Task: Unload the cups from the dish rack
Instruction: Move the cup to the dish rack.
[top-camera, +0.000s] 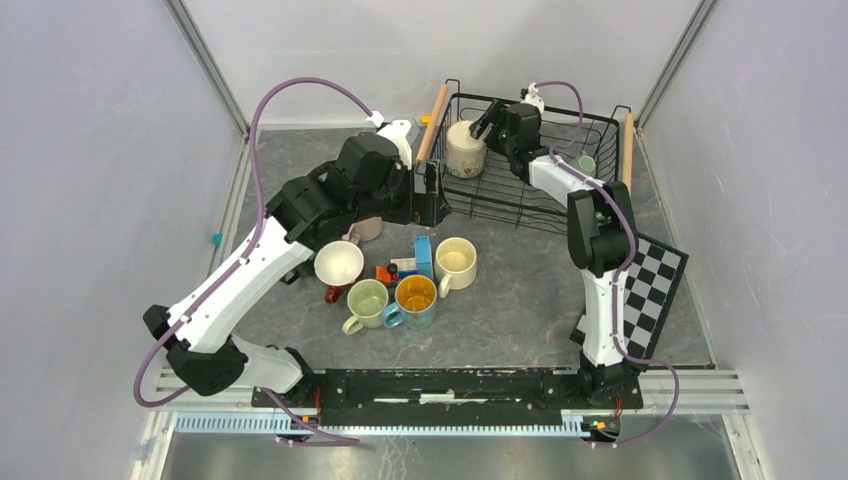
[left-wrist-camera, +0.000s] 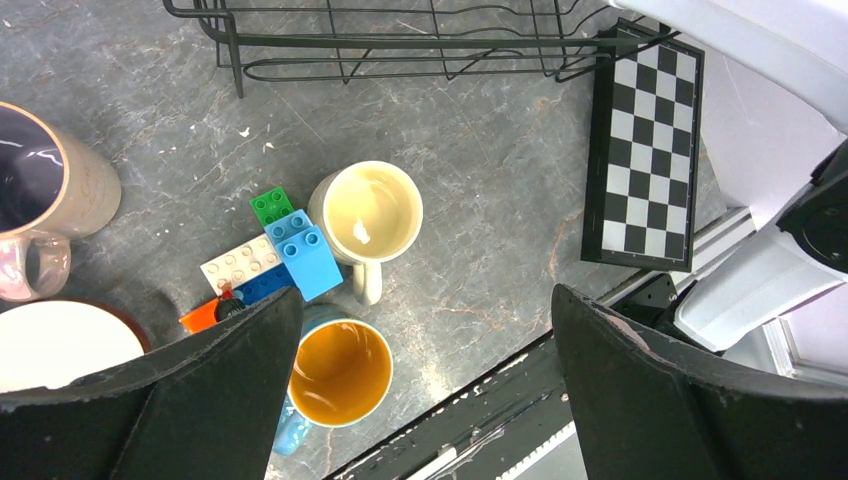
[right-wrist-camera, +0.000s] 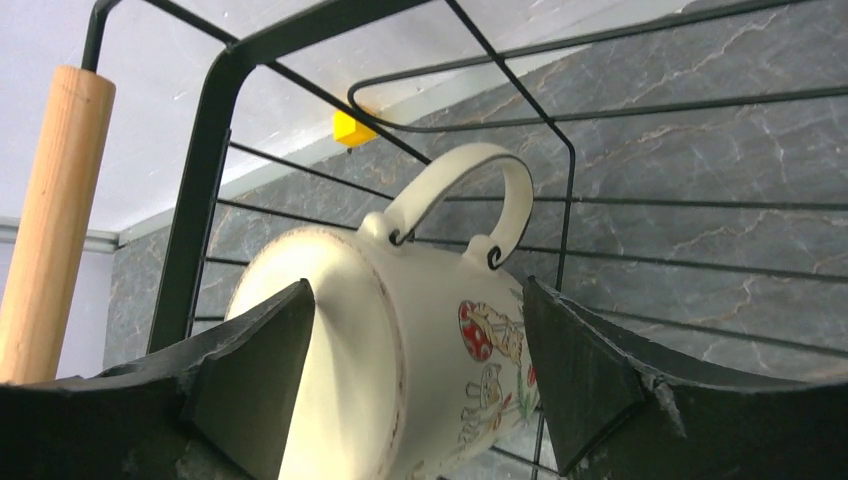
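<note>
The black wire dish rack (top-camera: 480, 100) stands at the back of the table. A cream mug (top-camera: 465, 148) with a mushroom picture stands upside down in the rack's left end. My right gripper (top-camera: 487, 122) reaches into the rack and is open, its fingers close to that cream mug (right-wrist-camera: 400, 330); I cannot tell whether they touch it. A small pale green cup (top-camera: 586, 165) sits at the rack's right end. My left gripper (top-camera: 432, 190) hangs open and empty beside the rack's left front corner. Below it stand several unloaded cups: cream (left-wrist-camera: 367, 213), blue with an orange inside (left-wrist-camera: 338, 372) and pink-beige (left-wrist-camera: 40, 190).
Toy blocks (top-camera: 410, 262) lie among the cups on the table, next to a white-lined cup (top-camera: 339, 264) and a green cup (top-camera: 367, 303). A checkerboard (top-camera: 650, 290) lies at the right by the right arm. The rack's wooden handle (right-wrist-camera: 55, 220) stands close to the cream mug.
</note>
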